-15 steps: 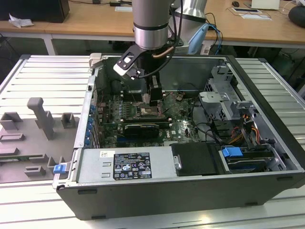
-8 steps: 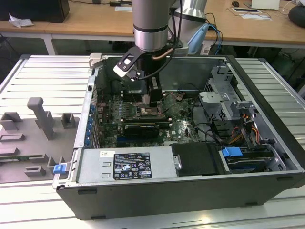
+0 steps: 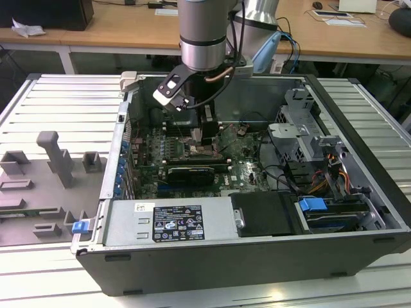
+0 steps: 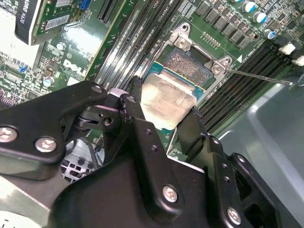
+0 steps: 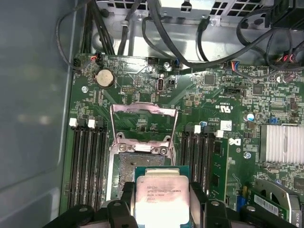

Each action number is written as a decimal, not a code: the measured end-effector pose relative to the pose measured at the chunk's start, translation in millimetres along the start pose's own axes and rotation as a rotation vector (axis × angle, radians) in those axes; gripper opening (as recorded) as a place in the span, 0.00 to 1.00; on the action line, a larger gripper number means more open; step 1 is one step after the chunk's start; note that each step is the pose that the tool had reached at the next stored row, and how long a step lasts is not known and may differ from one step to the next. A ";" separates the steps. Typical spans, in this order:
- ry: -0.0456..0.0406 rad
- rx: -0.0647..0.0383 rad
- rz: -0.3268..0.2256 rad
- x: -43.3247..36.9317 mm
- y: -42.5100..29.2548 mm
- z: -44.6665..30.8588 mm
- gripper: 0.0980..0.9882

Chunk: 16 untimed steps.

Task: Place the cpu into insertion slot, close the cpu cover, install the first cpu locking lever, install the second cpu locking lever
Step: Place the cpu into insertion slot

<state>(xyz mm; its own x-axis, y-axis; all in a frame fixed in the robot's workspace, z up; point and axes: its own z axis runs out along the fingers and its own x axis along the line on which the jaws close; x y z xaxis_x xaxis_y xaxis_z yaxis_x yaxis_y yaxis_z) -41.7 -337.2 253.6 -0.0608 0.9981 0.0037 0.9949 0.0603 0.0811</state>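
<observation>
cpu [image 5: 160, 195]: I see it gripped by opposite edges, over part of the insertion slot [image 5: 135, 164].
gripper [image 4: 163, 102]: clenched on the cpu; in the exterior view, upper centre of frame, inside the computer case [image 3: 192, 269].
insertion slot: dark centre exposed; contact with the cpu I cannot tell.
cpu cover [image 5: 142, 108]: raised open beyond the slot.

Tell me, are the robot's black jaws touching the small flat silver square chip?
Touching. In the second wrist view the black jaws press against opposite edges of the small flat silver square chip, with no gap showing.
</observation>
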 end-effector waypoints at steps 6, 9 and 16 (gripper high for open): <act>-0.0016 0.001 0.019 2.6 -2.4 15.1 0.50; -0.0014 0.001 0.023 3.8 -3.7 20.5 0.50; -0.0026 0.007 0.042 14.3 -4.5 36.5 0.50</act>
<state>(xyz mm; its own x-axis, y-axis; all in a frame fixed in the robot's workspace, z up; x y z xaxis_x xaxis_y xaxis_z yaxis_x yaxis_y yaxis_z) -44.0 -322.9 216.9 -0.0184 0.9998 0.0044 0.9971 0.0180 0.0735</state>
